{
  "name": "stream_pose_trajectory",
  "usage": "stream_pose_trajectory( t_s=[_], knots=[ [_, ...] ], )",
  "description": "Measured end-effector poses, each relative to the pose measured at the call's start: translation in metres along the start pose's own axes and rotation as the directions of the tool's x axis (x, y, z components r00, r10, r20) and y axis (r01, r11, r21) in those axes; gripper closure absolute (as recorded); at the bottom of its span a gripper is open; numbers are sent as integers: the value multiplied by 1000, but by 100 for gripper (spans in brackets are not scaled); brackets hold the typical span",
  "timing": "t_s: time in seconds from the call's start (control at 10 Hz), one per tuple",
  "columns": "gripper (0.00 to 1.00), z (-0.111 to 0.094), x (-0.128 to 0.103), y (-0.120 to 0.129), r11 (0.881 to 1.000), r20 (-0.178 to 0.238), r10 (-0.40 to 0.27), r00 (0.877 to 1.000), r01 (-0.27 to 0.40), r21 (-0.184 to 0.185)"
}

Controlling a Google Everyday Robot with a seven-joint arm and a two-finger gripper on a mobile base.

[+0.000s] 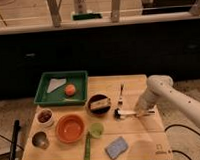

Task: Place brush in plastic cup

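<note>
The wooden table (146,142) filled the lower half of the view, and the robot's white arm (164,91) reached in over its right side. A green tray (44,99) sat at the back left, an orange bowl (70,129) in front of it, and a dark bowl (99,104) near the middle.

The plastic cup (96,129) stood just right of the orange bowl. The brush (126,112) lay flat to the right of the dark bowl, bristles toward that bowl and handle pointing right. It was well apart from the cup. The gripper (143,110) was down around the handle's middle, but whether it was holding the brush could not be told.

The step in hand looked like the pickup. A firm hold on the thin handle probably mattered most, followed by a clean lift. The carry would then run left and forward, past the dark bowl's rim. The cup was small and light, so the brush likely had to come down centred and be let go gently, or the cup might tip.
</note>
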Motion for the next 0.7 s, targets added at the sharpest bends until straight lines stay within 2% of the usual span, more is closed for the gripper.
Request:
stream_pose_trajectory(
  t_s=[0.1, 0.2, 0.7],
  knots=[
    [94, -1, -2, -1, 1000, 13, -21, 1000, 21, -1],
    [98, -2, -2, -2, 1000, 14, -23, 1000, 23, 0],
    [100, -27, -7, -9, 998, 23, -57, 998, 56, 37]
  ],
)
